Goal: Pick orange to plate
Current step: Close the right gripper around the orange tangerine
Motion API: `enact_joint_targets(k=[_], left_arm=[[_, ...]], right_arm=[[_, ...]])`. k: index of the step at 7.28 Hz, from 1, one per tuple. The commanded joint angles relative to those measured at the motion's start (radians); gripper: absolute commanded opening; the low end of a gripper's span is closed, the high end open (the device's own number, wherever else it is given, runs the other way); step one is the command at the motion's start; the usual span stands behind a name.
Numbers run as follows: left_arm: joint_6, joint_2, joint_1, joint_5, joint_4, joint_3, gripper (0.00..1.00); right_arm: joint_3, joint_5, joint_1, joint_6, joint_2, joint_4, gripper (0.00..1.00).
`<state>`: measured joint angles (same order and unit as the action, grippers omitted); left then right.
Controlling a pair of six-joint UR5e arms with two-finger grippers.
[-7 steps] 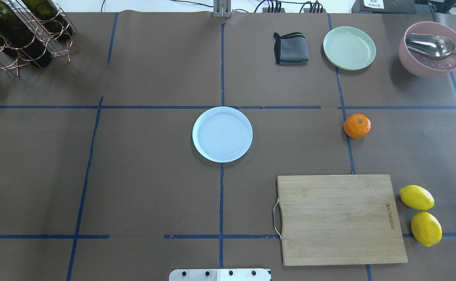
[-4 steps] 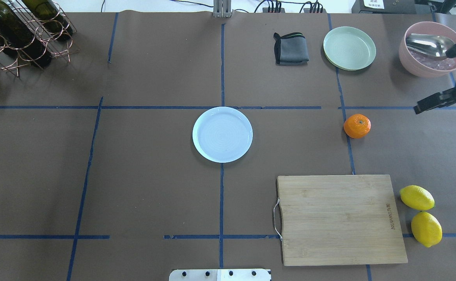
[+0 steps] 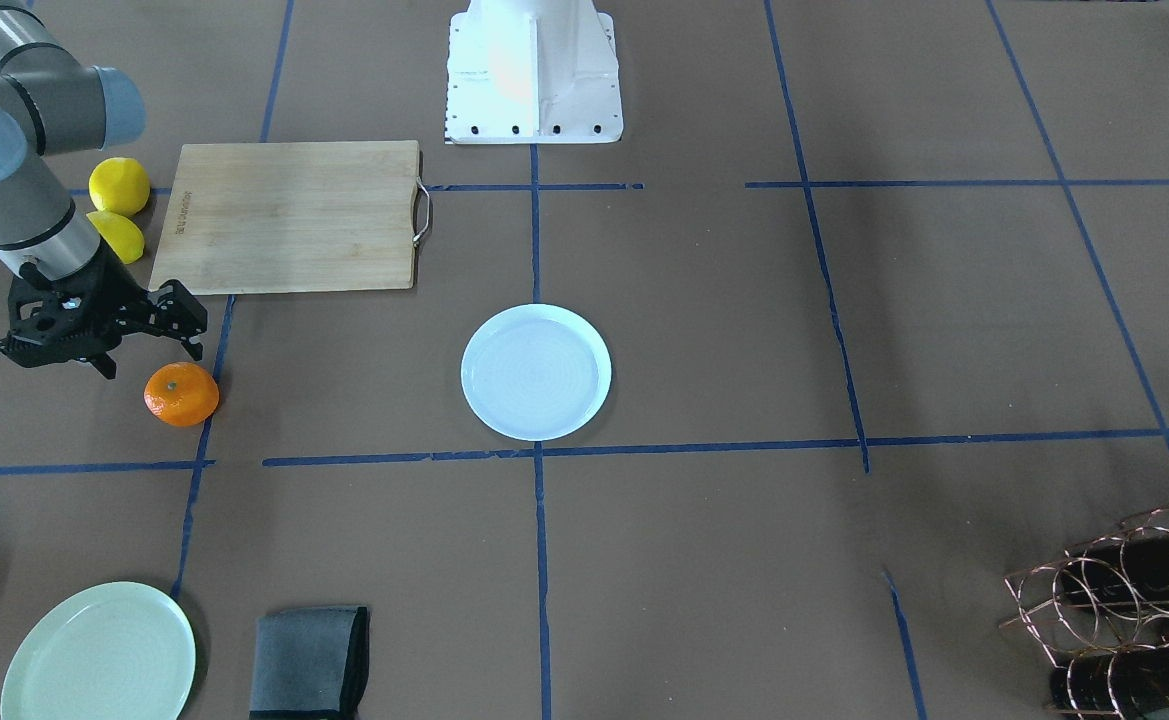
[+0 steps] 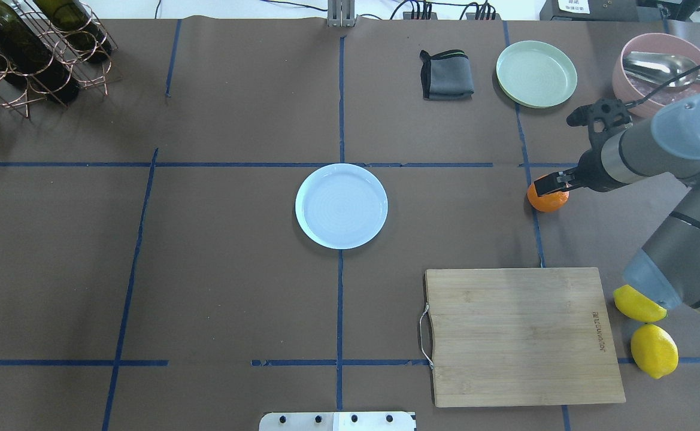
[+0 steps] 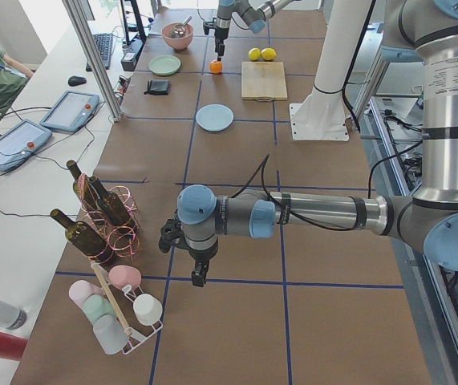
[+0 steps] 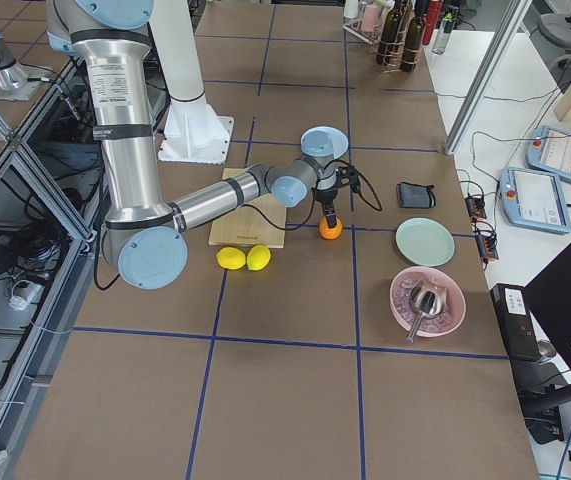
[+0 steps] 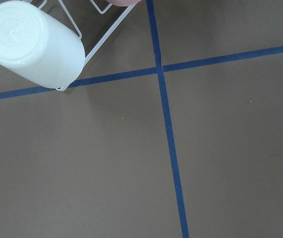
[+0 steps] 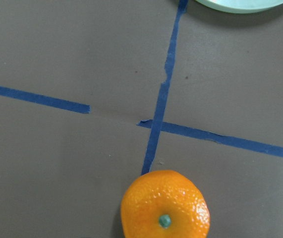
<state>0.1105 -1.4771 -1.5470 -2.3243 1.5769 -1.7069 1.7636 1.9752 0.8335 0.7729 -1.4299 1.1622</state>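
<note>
Overhead exterior has the right gripper (image 4: 556,154) spread wide w/ nothing in it, one finger (image 4: 550,184) overlapping the top of the orange (image 4: 548,202). Front-facing cam tells me more: there's a gap, gripper hangs just beside the fruit on the robot's side, not touching. Orange sits on the table (image 4: 236,269) on a blue tape line (image 8: 156,134), well apart from the plate (image 4: 341,206). Right wrist cam gives the stem dimple, low in frame. Left gripper (image 5: 199,273) shows only in the ext. left view, near the cup rack (image 5: 116,313); it's open
</note>
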Motion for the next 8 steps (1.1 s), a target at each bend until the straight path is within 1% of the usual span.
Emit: enact_joint_targets(k=[1,2,6,7,8], left_arm=[[0.000,0.000,-0.001,-0.003,0.000,-0.003,1.00],[0.000,0.001,-0.001,-0.003,0.000,-0.007,1.00],[0.000,0.000,-0.001,-0.003,0.002,-0.005,1.00],[0.000,0.000,-0.001,-0.004,0.002,-0.005,1.00],[0.000,0.000,-0.001,-0.003,0.003,-0.007,1.00]], right_arm=[[-0.050,-0.024,-0.021,0.005,0.028,-0.004,1.00],[-0.071,-0.030,-0.024,0.000,0.039,-0.004,1.00],[-0.105,-0.064,-0.047,-0.001,0.042,-0.004,1.00],[-0.108,-0.065,-0.051,0.000,0.048,-0.004,0.79],[-0.118,-0.064,-0.053,0.000,0.049,-0.004,0.56]])
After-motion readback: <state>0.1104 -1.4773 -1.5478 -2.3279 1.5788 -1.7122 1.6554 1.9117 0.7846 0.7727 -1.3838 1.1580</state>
